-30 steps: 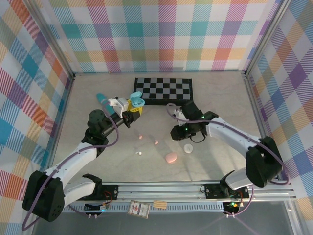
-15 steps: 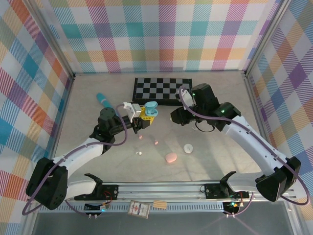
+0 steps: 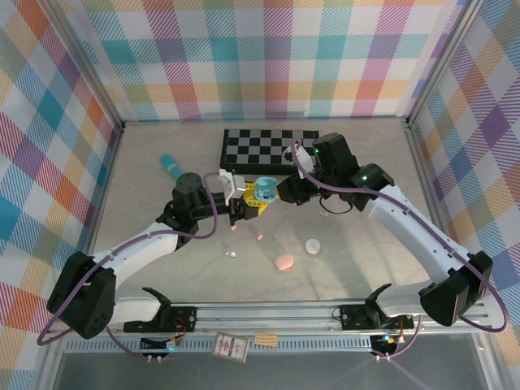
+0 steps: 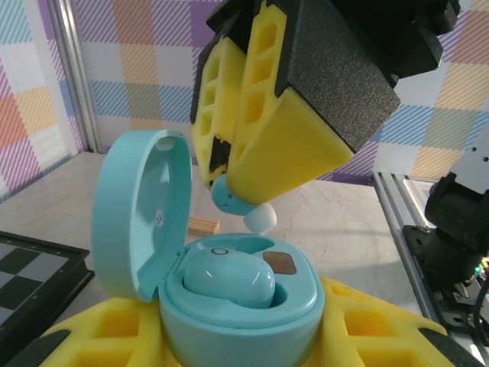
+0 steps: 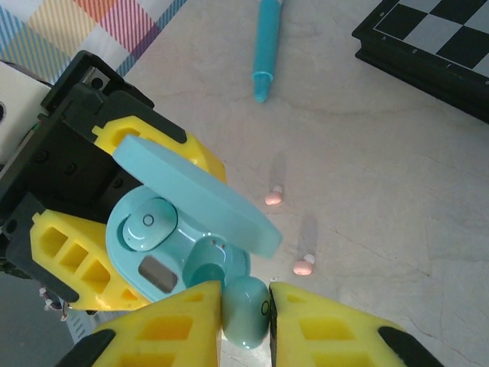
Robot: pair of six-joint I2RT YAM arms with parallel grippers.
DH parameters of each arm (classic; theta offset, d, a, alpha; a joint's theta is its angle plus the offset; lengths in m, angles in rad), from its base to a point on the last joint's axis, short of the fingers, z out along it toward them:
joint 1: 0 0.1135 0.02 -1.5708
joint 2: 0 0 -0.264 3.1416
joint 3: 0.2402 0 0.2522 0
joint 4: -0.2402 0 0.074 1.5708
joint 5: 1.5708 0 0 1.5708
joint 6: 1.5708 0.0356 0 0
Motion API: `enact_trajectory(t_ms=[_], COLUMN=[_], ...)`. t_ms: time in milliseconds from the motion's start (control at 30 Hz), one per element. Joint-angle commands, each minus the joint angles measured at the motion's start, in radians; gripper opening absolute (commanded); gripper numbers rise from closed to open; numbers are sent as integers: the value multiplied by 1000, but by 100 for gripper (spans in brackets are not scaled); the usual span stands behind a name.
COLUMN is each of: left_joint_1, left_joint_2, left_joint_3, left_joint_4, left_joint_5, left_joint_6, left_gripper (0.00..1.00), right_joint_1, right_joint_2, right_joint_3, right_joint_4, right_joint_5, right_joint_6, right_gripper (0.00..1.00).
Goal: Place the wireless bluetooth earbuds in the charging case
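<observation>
My left gripper [image 3: 248, 201] is shut on a pale blue charging case [image 3: 264, 188] held above the table, its lid [image 4: 137, 218] swung open. One pale blue earbud [image 4: 229, 279] sits in the case's left socket [image 5: 147, 227]. My right gripper [image 3: 280, 192] is shut on a second pale blue earbud [image 5: 246, 310], its white tip [image 4: 261, 219] hanging just above the empty socket [image 5: 206, 260], apart from it. The case [image 4: 241, 321] rests between the yellow pads of the left gripper [image 4: 241, 336]. Two pink earbuds [image 3: 233, 227] [image 3: 259, 236] lie on the table below.
A pink case [image 3: 283, 262] and a white case [image 3: 313, 245] lie near the front, with a tiny white earbud [image 3: 230, 254] to their left. A teal pen-like stick [image 3: 170, 166] lies at the back left. A chessboard [image 3: 272, 150] sits at the back.
The left gripper carried the open case rightward toward the centre. The right gripper rose higher with the earbud, ending just over the case.
</observation>
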Motion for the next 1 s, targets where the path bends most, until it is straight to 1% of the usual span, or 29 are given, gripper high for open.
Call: enact_trajectory(t_ms=[0,767,967], left_joint_1=[-16,-39,-46], left_joint_2=[8,45,46], left_joint_3=[35,57,64], left_joint_4=[4,27,39], left_joint_5=[50,43,53], left_joint_6=[18,-16,-30], left_gripper=[25,25,25], right_joint_1=[5,6,6], right_joint_2=[6,32,49], right_joint_3=[16,-30,-42], right_joint_4=[24,54,55], right_joint_5=[-30,-73,-41], right_joint_6=[-27,-22,-29], right_gripper=[23,23,23])
